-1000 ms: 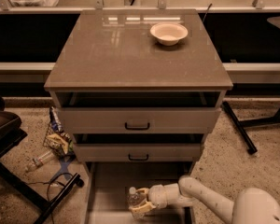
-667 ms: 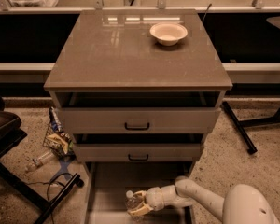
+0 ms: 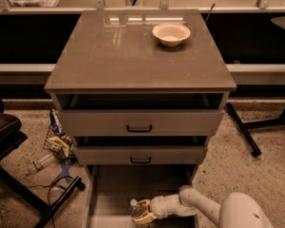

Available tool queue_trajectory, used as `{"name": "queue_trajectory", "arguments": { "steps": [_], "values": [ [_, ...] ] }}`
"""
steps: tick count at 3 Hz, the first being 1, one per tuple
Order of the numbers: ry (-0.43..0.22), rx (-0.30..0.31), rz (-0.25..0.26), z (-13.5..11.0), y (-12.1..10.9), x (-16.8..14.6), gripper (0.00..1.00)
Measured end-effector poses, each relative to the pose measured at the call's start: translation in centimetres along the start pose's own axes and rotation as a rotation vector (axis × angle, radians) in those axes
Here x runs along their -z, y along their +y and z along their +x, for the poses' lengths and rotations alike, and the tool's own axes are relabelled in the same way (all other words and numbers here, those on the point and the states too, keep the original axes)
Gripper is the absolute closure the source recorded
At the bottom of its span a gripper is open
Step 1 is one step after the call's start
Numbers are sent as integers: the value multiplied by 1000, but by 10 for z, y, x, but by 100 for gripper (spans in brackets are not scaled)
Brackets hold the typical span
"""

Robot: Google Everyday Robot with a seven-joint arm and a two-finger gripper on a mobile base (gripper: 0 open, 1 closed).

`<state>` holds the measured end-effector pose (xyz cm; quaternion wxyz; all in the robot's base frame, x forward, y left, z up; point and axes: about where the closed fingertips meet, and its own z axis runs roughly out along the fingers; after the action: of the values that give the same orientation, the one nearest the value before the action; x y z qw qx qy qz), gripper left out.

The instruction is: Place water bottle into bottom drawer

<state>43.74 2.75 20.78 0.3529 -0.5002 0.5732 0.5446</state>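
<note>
The water bottle, clear with a white cap, lies tilted low inside the open bottom drawer, near the drawer's front middle. My gripper reaches in from the right on its white arm and is shut on the water bottle, just above the drawer floor. The bottle's lower part is hidden by the fingers and the bottom of the view.
The two upper drawers stand slightly open above the arm. A white bowl sits on the cabinet top. On the floor to the left are a wire basket of packets, a small clear bottle and a chair base. A black table leg stands on the right.
My gripper with the bottle has shifted slightly left and lower in the bottom drawer. Nothing else has moved.
</note>
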Motion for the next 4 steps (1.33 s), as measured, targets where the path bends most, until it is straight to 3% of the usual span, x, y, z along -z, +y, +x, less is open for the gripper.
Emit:
{"name": "queue_trajectory", "arguments": {
  "steps": [2,4],
  "values": [
    [-28,-38,142,44,17,37,100],
    [-32,-41,136,43,19,33,59]
  ]
}}
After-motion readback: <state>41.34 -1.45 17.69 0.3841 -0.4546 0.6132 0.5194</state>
